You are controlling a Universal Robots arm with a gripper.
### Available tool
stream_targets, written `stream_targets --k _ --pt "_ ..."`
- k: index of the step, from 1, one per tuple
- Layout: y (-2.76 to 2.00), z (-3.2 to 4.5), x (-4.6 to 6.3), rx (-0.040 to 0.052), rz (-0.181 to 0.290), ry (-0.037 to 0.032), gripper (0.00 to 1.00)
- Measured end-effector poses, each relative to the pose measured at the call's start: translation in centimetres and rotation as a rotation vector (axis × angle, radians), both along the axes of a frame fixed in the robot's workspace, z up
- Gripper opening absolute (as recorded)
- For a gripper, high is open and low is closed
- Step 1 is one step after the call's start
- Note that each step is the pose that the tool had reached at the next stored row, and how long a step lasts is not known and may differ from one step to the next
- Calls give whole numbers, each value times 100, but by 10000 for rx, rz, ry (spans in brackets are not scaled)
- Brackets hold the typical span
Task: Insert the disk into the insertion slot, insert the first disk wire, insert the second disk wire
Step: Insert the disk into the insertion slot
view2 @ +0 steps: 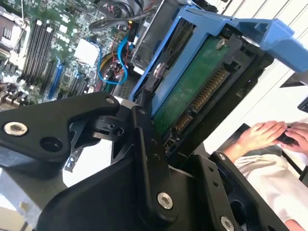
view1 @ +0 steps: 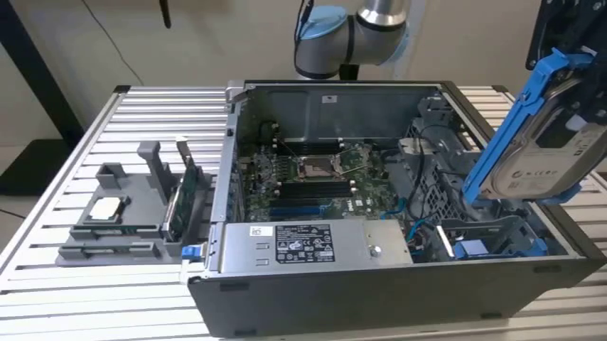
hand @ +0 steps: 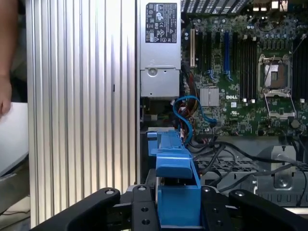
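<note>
The hand [hand: 177, 204] is clenched on the disk [view1: 545, 145], its black fingers [hand: 139, 209] pressing either side of the blue carrier frame. In the second wrist view the disk's green circuit board [view2: 192, 91] and its connector edge face the camera. The disk hangs tilted above the open computer case [view1: 379, 291], which stands on the slatted metal counter [view1: 114, 121]. Its lower end is near the grey drive cage but not inside the insertion slot [view1: 493, 231]. Below the hand, that cage already holds another blue-fronted drive unit [view1: 477, 250]. The case also contains the motherboard [view1: 323, 177], a boxed power supply [view1: 313, 245] and loose blue cables [hand: 185, 113]. Well apart from the hand, beyond the case, a grey fixture tray [view1: 114, 234] holds a processor chip [view1: 104, 207] lying flat and a green card [view1: 185, 192] standing on edge.
</note>
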State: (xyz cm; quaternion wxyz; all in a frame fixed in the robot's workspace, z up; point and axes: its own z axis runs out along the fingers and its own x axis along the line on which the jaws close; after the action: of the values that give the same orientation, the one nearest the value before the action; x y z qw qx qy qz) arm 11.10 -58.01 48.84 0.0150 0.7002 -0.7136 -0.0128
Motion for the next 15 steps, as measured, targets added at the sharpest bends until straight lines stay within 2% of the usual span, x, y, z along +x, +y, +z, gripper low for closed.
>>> stream_targets --k 8,15 --pt "0 -143 6 2 -462 0 33" --pt "0 -218 6 2 -615 0 33"
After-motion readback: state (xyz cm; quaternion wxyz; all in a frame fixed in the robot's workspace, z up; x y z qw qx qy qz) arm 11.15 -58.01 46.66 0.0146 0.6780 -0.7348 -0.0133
